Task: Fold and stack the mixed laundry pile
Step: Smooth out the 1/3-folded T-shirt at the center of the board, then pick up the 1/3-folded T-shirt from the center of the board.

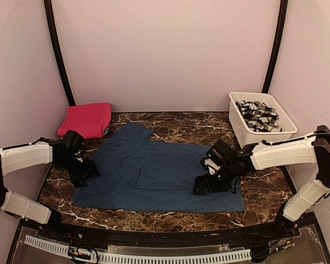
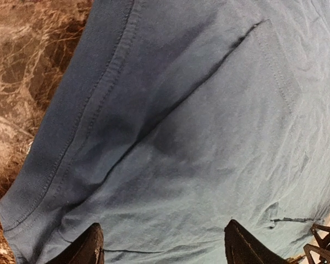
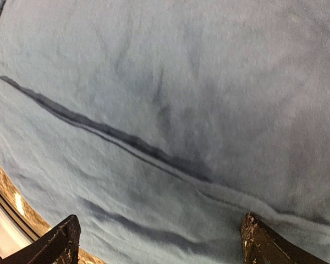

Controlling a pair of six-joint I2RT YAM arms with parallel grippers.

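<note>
Dark navy-blue cloth shirt (image 1: 154, 176) lies spread flat mid-way across the dark brown marble-pattern desk (image 1: 192, 124), one sleeve pointing to the back left. Folded magenta-pink cloth garment (image 1: 87, 120) sits in the back left corner, just beside that sleeve. White rectangular plastic tub (image 1: 237, 126) stands at the back right, with a grey-and-white patterned cloth (image 1: 258, 115) bunched inside. Left claw (image 1: 87, 171) is at the shirt's left edge, fingers spread, nothing between them. The left wrist view shows the shirt's stitched hem and a folded-over layer of cloth, with bare desk beside the edge. Right claw (image 1: 208, 186) is over the shirt's right part, fingers spread wide, nothing pinched. The right wrist view shows mostly blue fabric with one long dark crease (image 3: 126, 143) running across it. Cannot tell whether either claw's tips touch the fabric.
</note>
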